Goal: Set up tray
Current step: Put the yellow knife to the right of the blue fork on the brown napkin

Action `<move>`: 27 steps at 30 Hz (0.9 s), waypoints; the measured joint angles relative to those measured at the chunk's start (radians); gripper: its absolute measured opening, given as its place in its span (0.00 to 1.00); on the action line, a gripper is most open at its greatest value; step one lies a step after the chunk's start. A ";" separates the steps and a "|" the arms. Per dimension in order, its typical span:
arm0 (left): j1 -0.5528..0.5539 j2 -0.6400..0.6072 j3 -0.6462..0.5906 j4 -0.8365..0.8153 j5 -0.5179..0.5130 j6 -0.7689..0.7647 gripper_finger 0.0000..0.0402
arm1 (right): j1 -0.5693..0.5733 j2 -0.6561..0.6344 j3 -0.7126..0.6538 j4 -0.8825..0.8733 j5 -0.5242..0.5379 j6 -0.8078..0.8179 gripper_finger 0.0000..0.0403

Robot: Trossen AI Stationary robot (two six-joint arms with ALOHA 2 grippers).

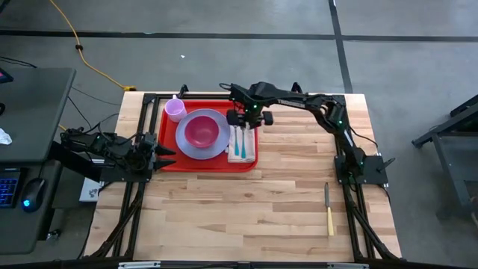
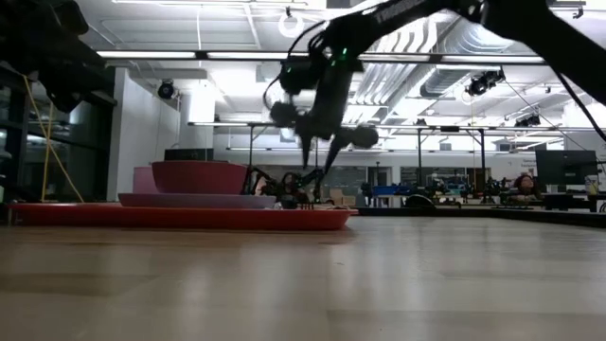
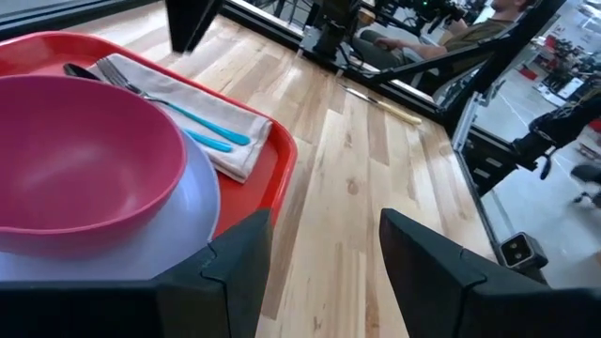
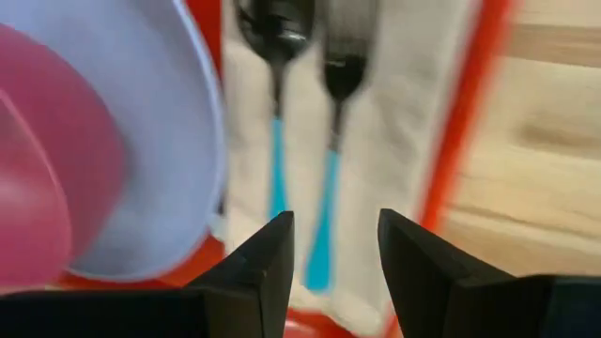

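The red tray (image 1: pixel 168 161) lies flat on the table's far left part. On it sit a lavender plate (image 1: pixel 216 149) bearing a pink bowl (image 1: pixel 200 131), a lavender cup (image 1: pixel 175 110) at its far left corner, and a folded white napkin (image 1: pixel 250 149) along its right side. A spoon (image 4: pixel 275 131) and a fork (image 4: pixel 331 160) with blue handles lie side by side on the napkin. My right gripper (image 1: pixel 249 117) hovers open above the far end of the napkin. My left gripper (image 1: pixel 163 153) is open at the tray's left edge, touching nothing.
A knife with a pale yellow handle (image 1: pixel 328 211) lies on the wood near the right arm's base. The near half of the table (image 1: pixel 239 217) is bare wood. A desk with a keyboard and mouse (image 1: pixel 30 196) stands left of the table.
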 joint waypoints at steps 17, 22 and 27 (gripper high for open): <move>0.000 0.000 0.000 0.022 0.019 0.006 0.57 | 0.220 -0.343 0.001 -0.463 0.249 0.058 0.33; 0.000 0.000 0.000 0.021 0.017 0.001 0.57 | 0.306 -0.411 0.001 -0.465 0.306 0.080 0.33; 0.000 0.000 0.000 0.021 0.016 0.000 0.57 | 0.379 -0.453 0.001 -0.465 0.318 0.094 0.33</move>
